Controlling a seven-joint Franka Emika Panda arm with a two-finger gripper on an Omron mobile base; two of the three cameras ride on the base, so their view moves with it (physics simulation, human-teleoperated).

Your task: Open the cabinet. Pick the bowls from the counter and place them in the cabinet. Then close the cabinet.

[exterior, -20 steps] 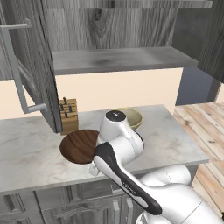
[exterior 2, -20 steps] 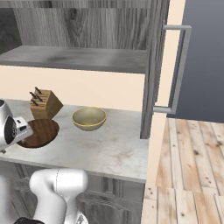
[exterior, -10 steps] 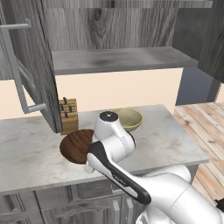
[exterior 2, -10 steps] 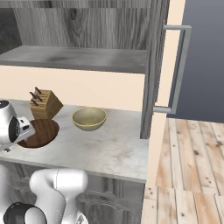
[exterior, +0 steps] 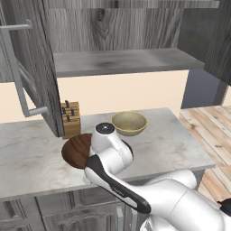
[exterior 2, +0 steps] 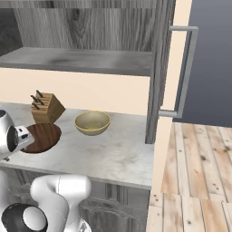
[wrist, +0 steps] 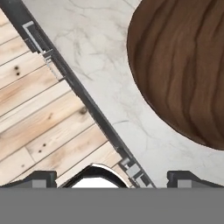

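Observation:
The cabinet [exterior: 122, 61] stands open, its two doors swung wide and its shelf [exterior 2: 86, 60] bare. The wide dark brown bowl [exterior: 76, 151] [exterior 2: 41, 137] lies on the counter [exterior: 31, 158], partly behind my arm. The smaller beige bowl [exterior: 129, 123] [exterior 2: 92, 122] sits to its right, nearer the wall. In the hand view my gripper [wrist: 114, 178] is open, looking down over the counter's front edge [wrist: 87, 100], with the brown bowl [wrist: 183, 65] ahead and to the right, apart from the fingertips [wrist: 40, 178].
A wooden knife block [exterior: 70, 118] [exterior 2: 46, 108] stands against the wall behind the brown bowl. The left door's bar handle [exterior: 16, 67] and the right door's handle [exterior 2: 183, 68] jut out over the counter's ends. Plank floor [exterior 2: 195, 181] lies to the right.
My wrist has swung a little to the left and lower, over the brown bowl's near side. Bowls and doors have stayed put.

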